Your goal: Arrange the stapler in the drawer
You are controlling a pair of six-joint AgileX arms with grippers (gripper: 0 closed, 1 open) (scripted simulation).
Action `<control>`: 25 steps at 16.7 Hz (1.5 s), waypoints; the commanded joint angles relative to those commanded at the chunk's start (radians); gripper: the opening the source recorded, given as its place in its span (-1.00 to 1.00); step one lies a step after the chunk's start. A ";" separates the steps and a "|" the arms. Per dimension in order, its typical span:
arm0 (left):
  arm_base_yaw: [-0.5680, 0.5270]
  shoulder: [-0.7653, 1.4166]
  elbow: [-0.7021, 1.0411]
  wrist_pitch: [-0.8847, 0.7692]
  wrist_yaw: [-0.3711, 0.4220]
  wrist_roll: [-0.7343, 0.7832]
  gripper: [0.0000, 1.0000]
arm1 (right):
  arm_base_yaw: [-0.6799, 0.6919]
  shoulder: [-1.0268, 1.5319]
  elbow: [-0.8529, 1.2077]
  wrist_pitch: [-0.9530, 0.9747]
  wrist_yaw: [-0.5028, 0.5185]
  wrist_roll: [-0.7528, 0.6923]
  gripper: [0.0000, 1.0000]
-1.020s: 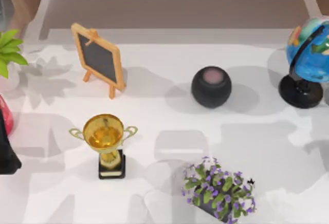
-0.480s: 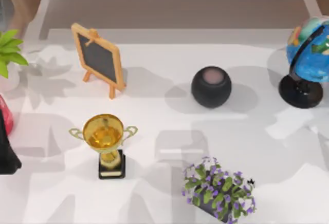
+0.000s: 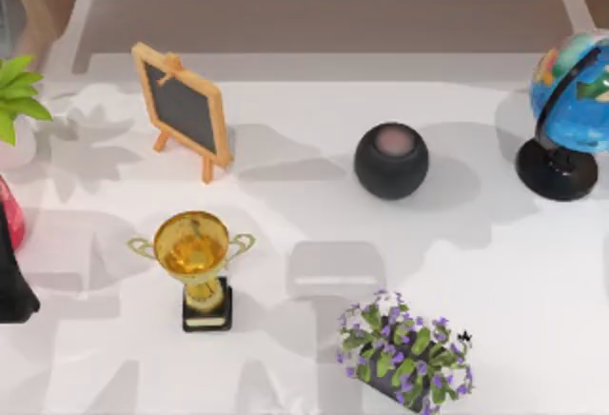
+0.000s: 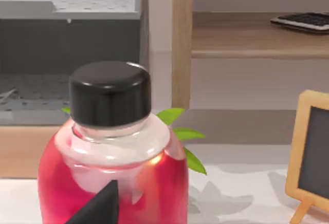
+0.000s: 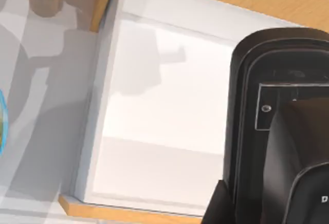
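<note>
At the far left of the table, the left wrist view looks straight at a red bottle [image 4: 110, 152] with a black cap, a dark fingertip [image 4: 100, 208] low in front of it; whether that gripper is open or closed cannot be told, and the arm seems parked. Moving right across the top view stand a small chalkboard easel [image 3: 183, 108], a gold trophy [image 3: 195, 263], a flower pot [image 3: 404, 353], a dark round speaker [image 3: 391, 160] and a globe [image 3: 571, 110]. The right wrist view shows a black stapler [image 5: 277, 126] held close under the camera above an open white drawer [image 5: 154, 121]. The grip itself cannot be made out. The step in hand looks like carrying; next the stapler must be lowered inside the drawer walls and let go.
</note>
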 joint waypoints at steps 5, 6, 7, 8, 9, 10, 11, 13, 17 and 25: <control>0.000 0.000 0.000 0.000 0.000 0.000 1.00 | -0.098 0.186 0.407 -0.048 0.013 0.012 -1.00; 0.000 0.000 0.000 0.000 0.000 0.000 1.00 | -0.111 0.233 0.464 -0.062 0.012 0.018 -1.00; 0.000 0.000 0.000 0.000 0.000 0.000 1.00 | -0.123 0.284 0.514 -0.077 0.010 0.024 -1.00; 0.000 0.000 0.000 0.000 0.000 0.000 1.00 | -0.133 0.337 0.557 -0.093 0.007 0.031 -1.00; 0.000 0.000 0.000 0.000 0.000 0.000 1.00 | -0.141 0.392 0.593 -0.111 0.003 0.038 -1.00; 0.000 0.000 0.000 0.000 0.000 0.000 1.00 | -0.147 0.447 0.620 -0.133 -0.002 0.045 -1.00; 0.000 0.000 0.000 0.000 0.000 0.000 1.00 | -0.152 0.497 0.638 -0.157 -0.007 0.052 -1.00; 0.000 0.000 0.000 0.000 0.000 0.000 1.00 | -0.158 0.588 0.654 -0.207 -0.018 0.066 -1.00; 0.000 0.000 0.000 0.000 0.000 0.000 1.00 | -0.148 0.777 0.636 -0.299 -0.039 0.090 -1.00; 0.000 0.000 0.000 0.000 0.000 0.000 1.00 | -0.138 0.929 0.641 -0.373 -0.045 0.112 -1.00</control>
